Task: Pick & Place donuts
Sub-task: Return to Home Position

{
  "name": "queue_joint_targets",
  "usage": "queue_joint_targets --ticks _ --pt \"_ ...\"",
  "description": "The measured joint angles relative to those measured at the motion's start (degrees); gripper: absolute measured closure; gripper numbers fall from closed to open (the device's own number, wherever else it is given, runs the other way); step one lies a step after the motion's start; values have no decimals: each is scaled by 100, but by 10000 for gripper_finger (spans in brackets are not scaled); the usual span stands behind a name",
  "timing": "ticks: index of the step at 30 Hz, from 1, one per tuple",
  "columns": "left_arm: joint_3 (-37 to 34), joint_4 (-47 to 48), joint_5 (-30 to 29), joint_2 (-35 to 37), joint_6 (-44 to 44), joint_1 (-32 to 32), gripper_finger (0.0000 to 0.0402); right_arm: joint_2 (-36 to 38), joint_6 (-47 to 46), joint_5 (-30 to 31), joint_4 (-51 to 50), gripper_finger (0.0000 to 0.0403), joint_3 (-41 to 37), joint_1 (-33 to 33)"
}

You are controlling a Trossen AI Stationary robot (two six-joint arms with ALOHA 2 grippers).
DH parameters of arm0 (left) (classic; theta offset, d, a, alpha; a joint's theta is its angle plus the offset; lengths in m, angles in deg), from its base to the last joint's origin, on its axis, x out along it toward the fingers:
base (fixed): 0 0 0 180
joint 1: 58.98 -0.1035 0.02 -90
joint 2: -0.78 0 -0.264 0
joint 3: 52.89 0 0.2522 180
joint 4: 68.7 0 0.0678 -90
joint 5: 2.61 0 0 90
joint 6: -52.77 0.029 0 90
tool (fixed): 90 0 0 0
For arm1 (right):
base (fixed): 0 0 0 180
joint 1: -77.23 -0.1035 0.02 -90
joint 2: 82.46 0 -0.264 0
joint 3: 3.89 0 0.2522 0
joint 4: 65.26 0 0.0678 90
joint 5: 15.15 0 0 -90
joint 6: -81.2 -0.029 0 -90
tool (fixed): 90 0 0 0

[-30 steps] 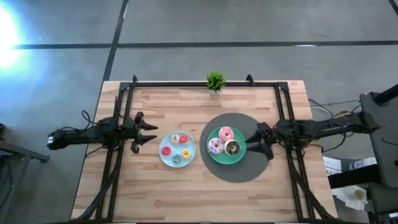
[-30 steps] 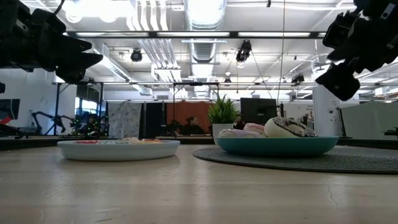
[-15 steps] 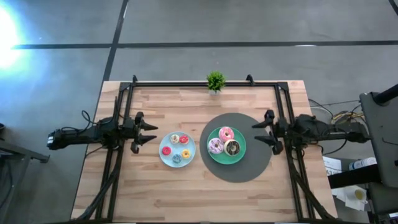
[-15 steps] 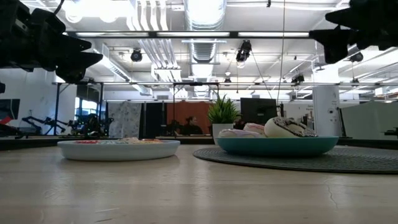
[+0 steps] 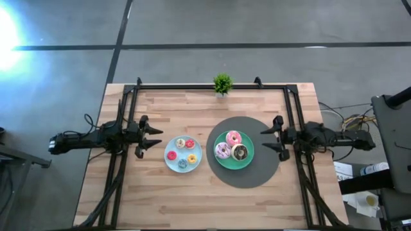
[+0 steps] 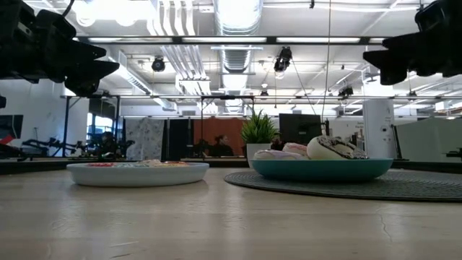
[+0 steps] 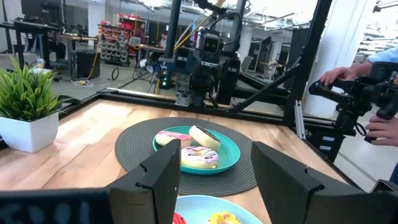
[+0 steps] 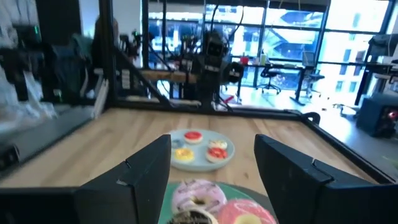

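On the left, the left pincer (image 5: pixel 155 137) hangs over the worktop (image 5: pixel 192 199) with its fingers spread wide and nothing in them, just beside the light blue plate (image 5: pixel 169 146). Five small donuts (image 5: pixel 180 143) lie on that plate. Next to it, a green plate (image 5: pixel 234 165) sits on a round dark mat (image 5: pixel 253 178) and holds the pink donut (image 5: pixel 234 137), the pale pink donut (image 5: pixel 223 151) and the chocolate donut (image 5: pixel 239 153). On the right, the right pincer (image 5: pixel 263 139) is spread wide and empty too, over the mat's edge.

The left end effector (image 5: pixel 157 136) and right end effector (image 5: pixel 263 139) each bear two blocky, angular black fingers (image 7: pixel 158 180). Both arms (image 5: pixel 77 142) are slim, dark and jointed.
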Motion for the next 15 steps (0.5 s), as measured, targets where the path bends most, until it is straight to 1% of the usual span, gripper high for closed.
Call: queue_joint_targets --ticks 4,11,15 --pt "0 -1 -2 0 0 0 230 -1 237 0 -316 179 0 0" --pt "0 -4 -15 -2 0 0 230 -2 536 107 -340 179 0 0" --pt "0 -5 -15 -2 0 0 230 -3 481 106 -340 179 0 0"
